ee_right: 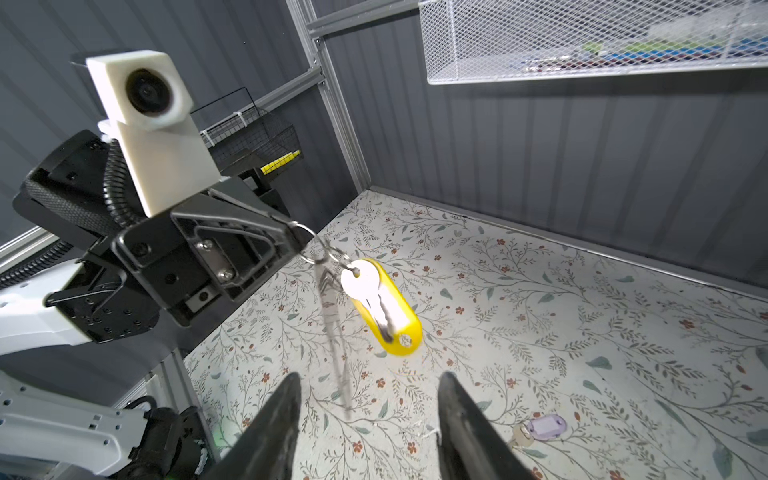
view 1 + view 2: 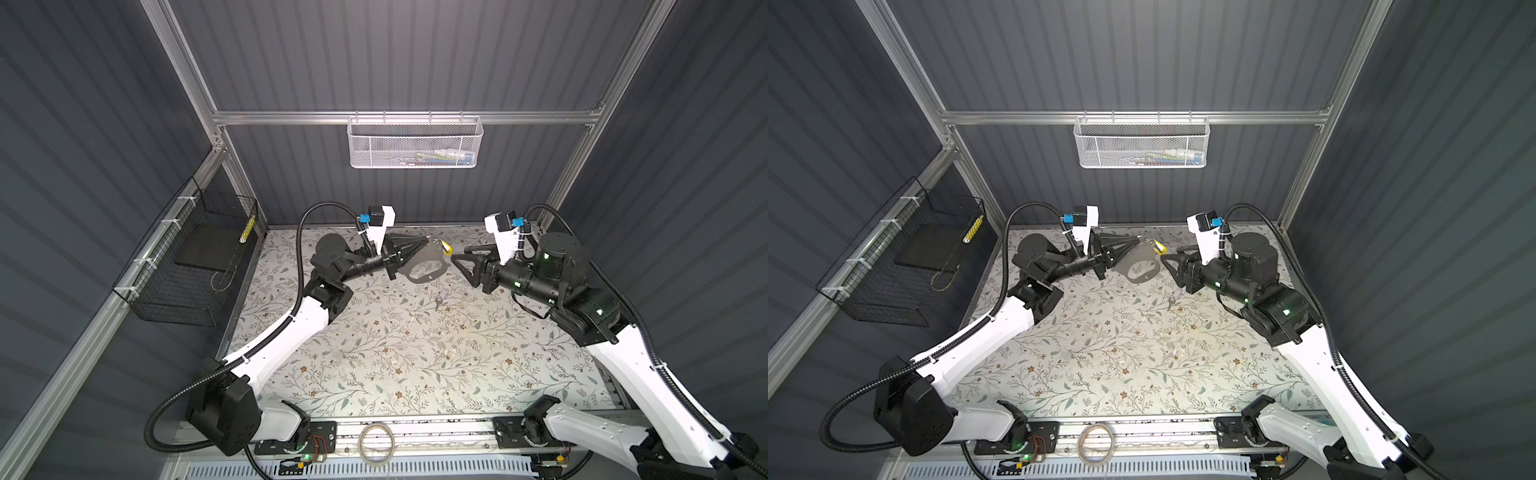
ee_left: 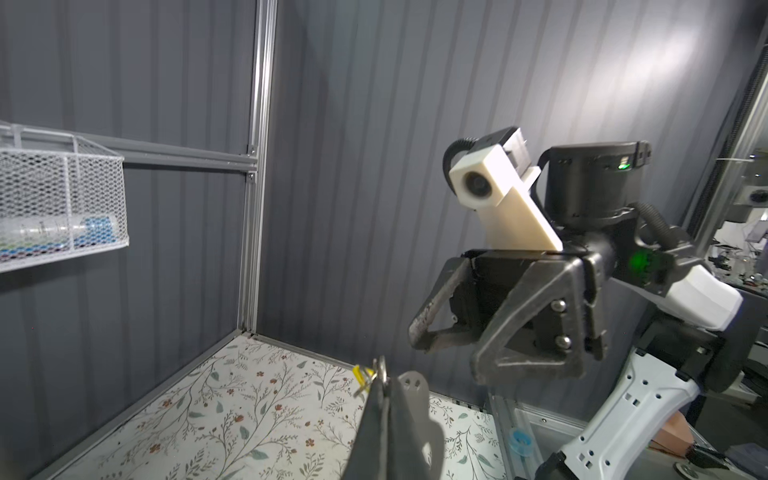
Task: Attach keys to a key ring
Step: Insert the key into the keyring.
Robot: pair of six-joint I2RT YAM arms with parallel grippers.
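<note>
**Yellow key on the ring, lilac key on the counter**

In both top views, any labels in the white mesh basket (image 2: pixel 415 141) (image 2: pixel 1140 143) on the back rail are too small for me to read. My left pincer (image 2: pixel 429 242) (image 2: pixel 1139 240) is clamped shut on a thin wire loop at the top end of the key ring (image 2: pixel 424 266) (image 2: pixel 1137 266), a flat dark grey plate with one large oval opening, held above the far part of the counter (image 2: pixel 395 353) (image 2: pixel 1100 357). The yellow key (image 2: pixel 447 247) (image 2: pixel 1158 247) hangs just beside the plate. My right pincer (image 2: pixel 459 254) (image 2: pixel 1170 253) faces them with its jaws apart, gripping nothing. The lilac key (image 2: pixel 442 295) (image 2: pixel 1177 294) lies on the leaf-and-flower print near the ring, apart from both pincers.

In the left wrist view, the matte grey key ring (image 3: pixel 411 415) sits against my closed black fingers (image 3: pixel 370 432), and the right pincer (image 3: pixel 446 355) gapes opposite.

In the right wrist view, my own fingers (image 1: pixel 286 415) stand wide apart with nothing between them. The left pincer (image 1: pixel 293 237) pinches a thin wire loop (image 1: pixel 305 229). From it hang the key ring (image 1: pixel 332 324), edge-on and blurred, and the yellow key (image 1: pixel 388 316), a shiny metal blade on a glossy oval plastic cover. The lilac key (image 1: pixel 546 427) lies flat on the counter (image 1: pixel 582 311).
</note>
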